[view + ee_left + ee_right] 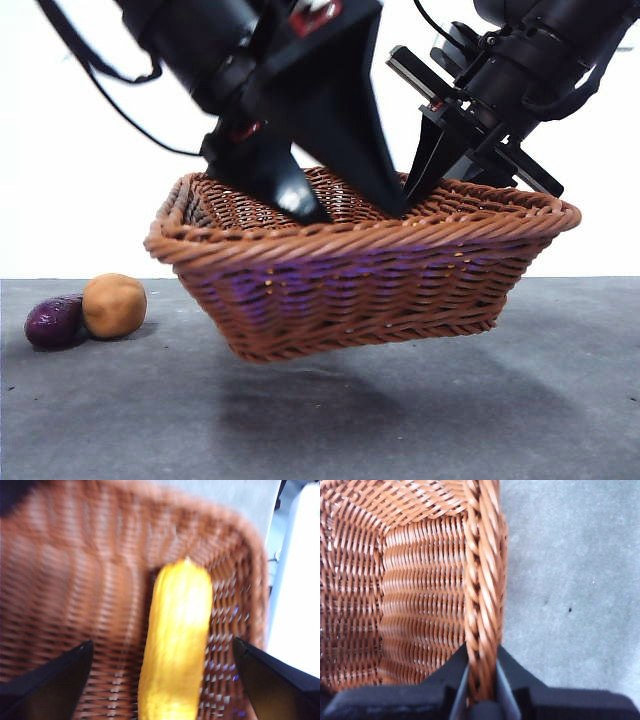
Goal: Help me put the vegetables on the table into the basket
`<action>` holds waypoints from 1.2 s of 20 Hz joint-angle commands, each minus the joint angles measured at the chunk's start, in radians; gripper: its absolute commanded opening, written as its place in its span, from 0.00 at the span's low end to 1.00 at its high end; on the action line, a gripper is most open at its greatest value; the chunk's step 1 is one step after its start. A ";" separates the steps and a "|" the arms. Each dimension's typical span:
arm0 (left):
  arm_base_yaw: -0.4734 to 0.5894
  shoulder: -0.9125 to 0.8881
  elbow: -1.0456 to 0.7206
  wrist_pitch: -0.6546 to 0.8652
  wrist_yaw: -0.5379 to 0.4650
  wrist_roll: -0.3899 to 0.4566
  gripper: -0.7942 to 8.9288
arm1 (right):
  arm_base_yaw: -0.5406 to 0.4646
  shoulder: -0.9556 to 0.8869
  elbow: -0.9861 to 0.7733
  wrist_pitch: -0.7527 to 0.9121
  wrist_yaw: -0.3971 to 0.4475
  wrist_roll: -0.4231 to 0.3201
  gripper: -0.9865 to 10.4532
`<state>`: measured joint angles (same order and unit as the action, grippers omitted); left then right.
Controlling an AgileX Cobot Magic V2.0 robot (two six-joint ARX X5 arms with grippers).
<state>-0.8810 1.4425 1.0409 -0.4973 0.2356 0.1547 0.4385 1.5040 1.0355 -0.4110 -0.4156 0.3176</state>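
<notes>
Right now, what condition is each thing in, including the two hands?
basket: tilted, lifted off the table
corn cob: lying inside the basket
potato: on the table, outside the basket
eggplant: on the table beside the potato
left hand: open above the corn cob
right hand: shut on the basket's rim

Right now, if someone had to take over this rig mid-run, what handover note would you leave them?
Right gripper: shut on the wicker basket's braided rim, holding the basket tilted and off the table.
Left gripper: open, inside the basket, jaws either side of the corn cob without touching it.
Done: the corn cob lies in the basket.
Left: the potato and the purple eggplant sit side by side on the table, beside the basket. Both need to go in; the basket can stay held up by the right gripper.
</notes>
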 commanded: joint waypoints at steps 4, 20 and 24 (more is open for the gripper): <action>0.032 0.005 0.306 -0.280 -0.187 -0.114 0.56 | -0.047 0.004 -0.006 0.015 0.031 -0.008 0.08; 0.603 0.235 0.557 -0.482 -0.285 -0.477 0.56 | -0.296 -0.038 0.004 0.000 -0.075 -0.159 0.08; 0.611 0.362 0.557 -0.478 -0.290 -0.515 0.56 | -0.296 -0.038 0.004 -0.043 -0.075 -0.194 0.08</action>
<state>-0.2745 1.8015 1.6028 -0.9749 -0.0494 -0.3428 0.1421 1.4769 1.0355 -0.4667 -0.4763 0.1295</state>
